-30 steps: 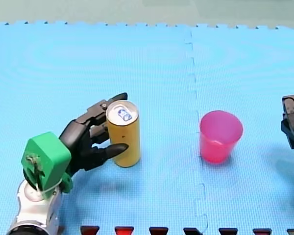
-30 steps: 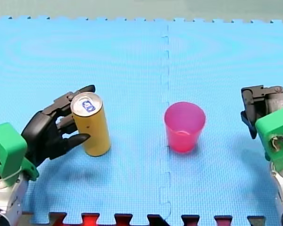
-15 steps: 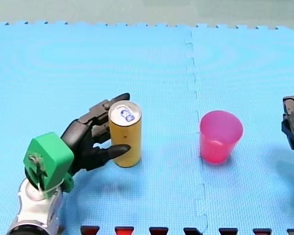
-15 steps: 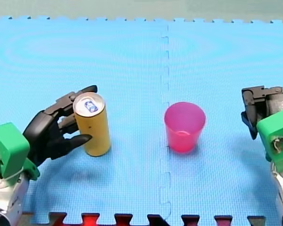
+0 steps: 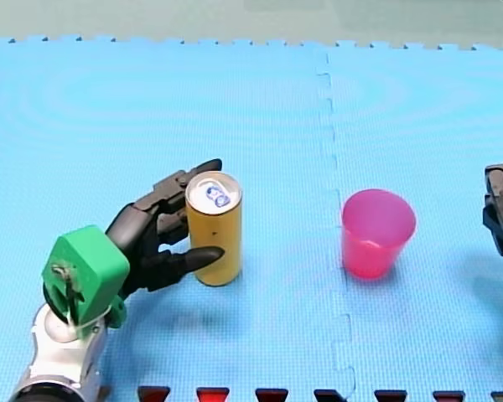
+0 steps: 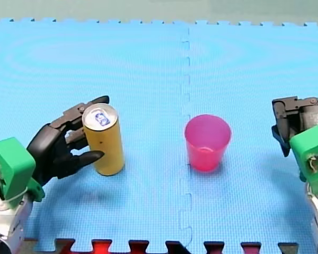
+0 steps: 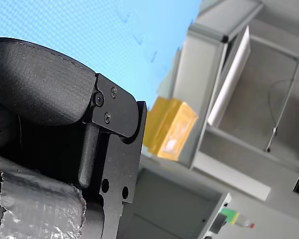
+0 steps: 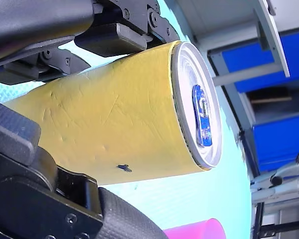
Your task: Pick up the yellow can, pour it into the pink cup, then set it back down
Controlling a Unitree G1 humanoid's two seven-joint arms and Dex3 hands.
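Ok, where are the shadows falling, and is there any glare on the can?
First head view: a soft shadow lies on the mat under the left hand gripping the yellow can, another beneath the right hand at the right edge. Second wrist view: the can's silver top catches bright light.

- One yellow can (image 5: 215, 230), standing upright.
- One pink cup (image 5: 377, 234), also upright, well apart from the can.
- Two robot hands: the left hand (image 5: 163, 230) wrapped around the can (thumb across its front), and the right hand (image 6: 289, 124) at the mat's right edge.
- Two blue foam mat tiles (image 5: 151, 109), joined along one toothed seam (image 5: 331, 167).
- Two green wrist blocks (image 5: 84, 272), one on each arm.
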